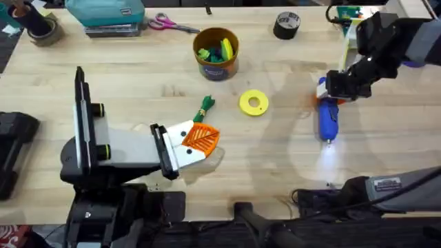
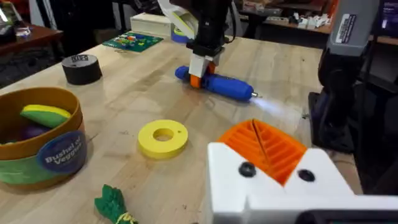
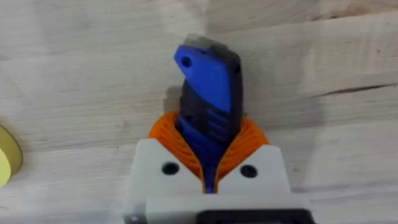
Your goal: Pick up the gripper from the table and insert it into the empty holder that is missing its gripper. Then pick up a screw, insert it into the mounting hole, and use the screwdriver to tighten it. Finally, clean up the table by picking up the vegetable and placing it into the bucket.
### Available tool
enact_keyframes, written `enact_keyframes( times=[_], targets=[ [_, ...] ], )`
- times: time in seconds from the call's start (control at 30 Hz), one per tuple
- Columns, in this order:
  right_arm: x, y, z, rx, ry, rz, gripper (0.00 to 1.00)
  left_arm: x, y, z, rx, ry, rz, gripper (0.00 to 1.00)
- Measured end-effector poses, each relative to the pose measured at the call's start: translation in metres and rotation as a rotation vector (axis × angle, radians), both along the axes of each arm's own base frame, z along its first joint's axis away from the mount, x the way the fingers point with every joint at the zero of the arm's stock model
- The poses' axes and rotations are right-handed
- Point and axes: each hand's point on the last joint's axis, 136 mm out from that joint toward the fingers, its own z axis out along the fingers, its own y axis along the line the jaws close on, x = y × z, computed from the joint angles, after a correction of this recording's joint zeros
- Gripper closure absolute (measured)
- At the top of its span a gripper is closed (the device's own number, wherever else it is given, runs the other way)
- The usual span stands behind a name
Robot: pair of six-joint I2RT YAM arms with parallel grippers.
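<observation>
Right gripper (image 3: 208,163) clamped around the screwdriver (image 1: 326,118), orange pads pressed to both flanks of the blue barrel near its rear half, as seen from the right wrist; lying flat on the table (image 1: 289,158) at the right side, metal tip pointing toward the arm bases, a lit patch on the wood just ahead of it. Probably rigid, smooth plastic, fairly light but long, so likely to pivot or slide if pinched too near one end; best taken around the thick middle of the barrel, where ribbed pads can bite. Left gripper (image 2: 273,163): cannot tell whether parted or closed, resting near the table's middle. Vegetable (image 1: 205,105) lying just beyond it, beside the yellow ring (image 1: 253,103), apart from the bucket (image 1: 216,52) farther back
</observation>
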Motion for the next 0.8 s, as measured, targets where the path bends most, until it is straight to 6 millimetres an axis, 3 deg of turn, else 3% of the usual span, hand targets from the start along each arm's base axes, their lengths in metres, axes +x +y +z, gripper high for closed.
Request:
enact_keyframes(
  times=[0.07, 0.6, 0.7, 0.8],
  targets=[
    [0.0, 0.0, 0.0, 0.001, 0.001, 0.0, 0.982, 0.0, 0.0, 0.0, 0.0, 0.001, 0.0, 0.997],
    [-0.005, 0.0, 0.001, 0.0, 0.023, -0.001, 0.978, 0.0, 0.0, 0.0, 0.0, 0.0, 0.0, 0.997],
    [0.003, -0.001, 0.013, -0.004, -0.005, -0.001, 0.978, 0.0, 0.0, 0.0, 0.0, 0.0, 0.0, 0.997],
    [0.026, -0.004, 0.048, -0.017, -0.11, -0.003, 0.978, 0.0, 0.0, 0.0, 0.0, 0.0, 0.0, 0.997]
  ],
)
